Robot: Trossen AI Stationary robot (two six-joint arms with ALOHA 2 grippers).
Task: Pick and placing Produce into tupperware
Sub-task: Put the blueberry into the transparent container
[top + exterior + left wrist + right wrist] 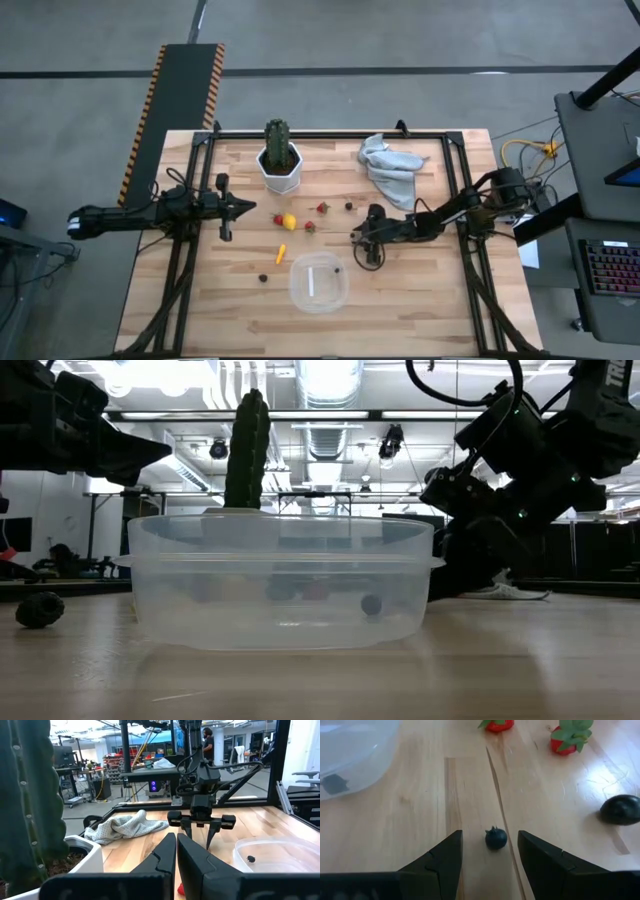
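No readable text, label or number anywhere except the white lettering on the right arm.

A clear, shallow, rounded-square plastic tupperware (318,283) holds one dark berry (338,268); red strawberries (322,208), a yellow lemon (289,221) and an orange sliver (281,253) lie scattered nearby.

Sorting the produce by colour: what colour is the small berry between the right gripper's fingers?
Dark blue-black berry; right wrist view shows it best, between the open right gripper.

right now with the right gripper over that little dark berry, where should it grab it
Across its round middle, coming in at a slant. The dark berry sits alone on bare table, between the open fingers of the right gripper, with free wood on both sides. It is small and ball-shaped, so a low, centred pinch should keep it from squirting out.
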